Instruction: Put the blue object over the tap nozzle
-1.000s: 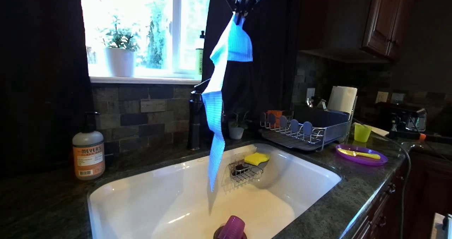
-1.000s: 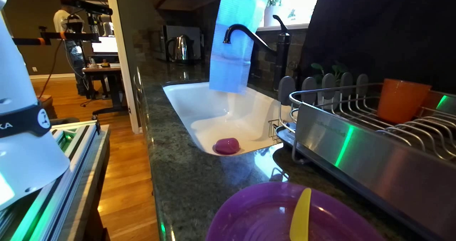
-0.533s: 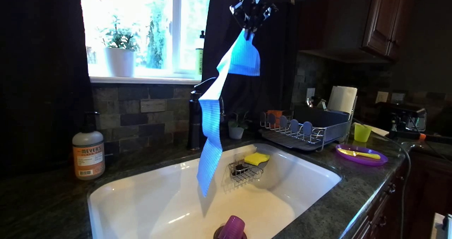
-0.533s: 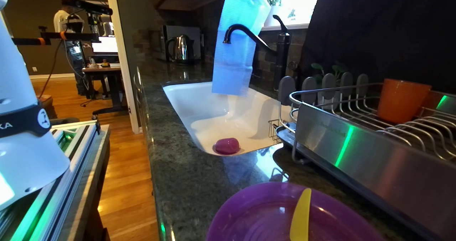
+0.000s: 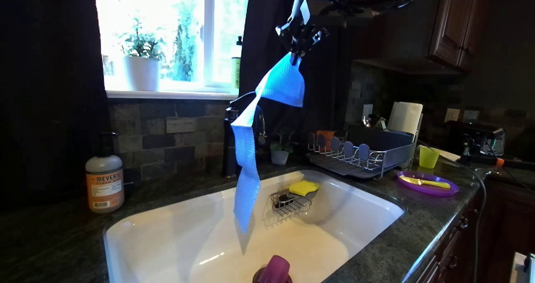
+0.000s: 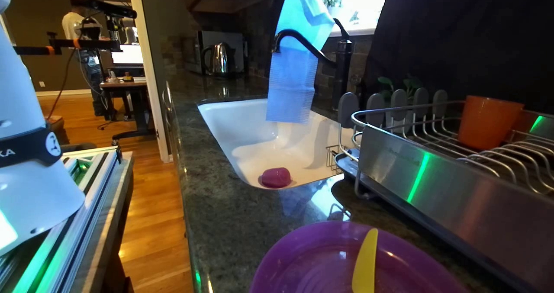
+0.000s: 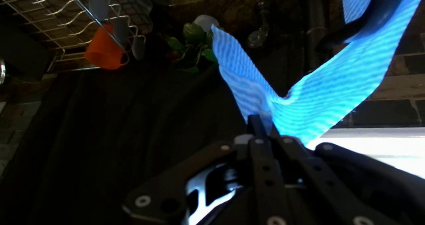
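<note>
In an exterior view my gripper points down above the sink, shut on the top edge of the blue object, a long light-blue cloth. The cloth hangs in a twisted strip, its lower end above the basin. It covers part of the dark tap nozzle there. From an exterior view, the spout crosses in front of the cloth; contact cannot be told. In the wrist view the cloth spreads from the fingertips, and a dark curved tap part overlaps it.
The white sink holds a purple cup and a wire caddy with a yellow sponge. A dish rack stands right of it, a soap bottle left. A purple plate lies on the counter.
My gripper has come down and slightly right in an exterior view, still holding the cloth. The cloth hangs lower and, in an exterior view, has shifted right behind the spout.
</note>
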Robot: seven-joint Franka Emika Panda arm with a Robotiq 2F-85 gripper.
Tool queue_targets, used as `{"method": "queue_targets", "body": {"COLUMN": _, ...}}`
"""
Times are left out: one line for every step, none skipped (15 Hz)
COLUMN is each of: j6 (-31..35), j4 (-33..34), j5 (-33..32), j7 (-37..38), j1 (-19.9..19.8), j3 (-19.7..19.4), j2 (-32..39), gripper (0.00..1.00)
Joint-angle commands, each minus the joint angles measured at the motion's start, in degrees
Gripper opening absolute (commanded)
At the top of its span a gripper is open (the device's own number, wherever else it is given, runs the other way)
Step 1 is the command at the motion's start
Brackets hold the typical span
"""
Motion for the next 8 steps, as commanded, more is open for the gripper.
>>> {"method": "queue_targets", "body": {"j6": 0.1, "j4": 0.0, "j5": 0.5, "j7": -0.3, "j1": -1.0, "j3": 0.9, "j2": -0.1, "gripper": 0.01}}
{"method": "queue_targets", "body": {"j6": 0.1, "j4": 0.0, "j5": 0.6, "j7": -0.3, "j1": -1.0, "j3": 1.0, "j2": -0.1, "gripper": 0.01}}
{"method": "queue_targets", "body": {"j6": -0.4, "j4": 0.0, "j5": 0.6, "j7": -0.3, "j1": -1.3, "j3": 0.8, "j2": 0.1, "gripper": 0.0}}
{"method": "queue_targets", "body": {"j6": -0.8, "j4": -0.5, "j5": 1.1, "j7": -0.4, "j1": -1.7, "j3": 0.2, "j2": -0.1, "gripper": 0.0}}
{"method": "queue_targets", "body": {"j6": -1.0, "j4": -1.1, "j5": 1.2, "j7": -0.3, "j1": -2.3, "j3": -0.2, "j2": -0.4, "gripper": 0.0}}
{"method": "queue_targets", "body": {"j6": -1.3, "j4": -1.5, "j5": 1.2, "j7": -0.3, "j1": -2.8, "j3": -0.4, "j2": -0.4, "gripper": 0.0}}
{"method": "queue_targets", "body": {"j6": -1.7, "j4": -2.0, "j5": 1.6, "j7": -0.5, "j1": -3.4, "j3": -0.9, "j2": -0.4, "gripper": 0.0}}
{"method": "queue_targets", "body": {"j6": -2.2, "j4": -2.5, "j5": 1.9, "j7": -0.6, "j1": -3.8, "j3": -1.2, "j2": -0.3, "gripper": 0.0}}
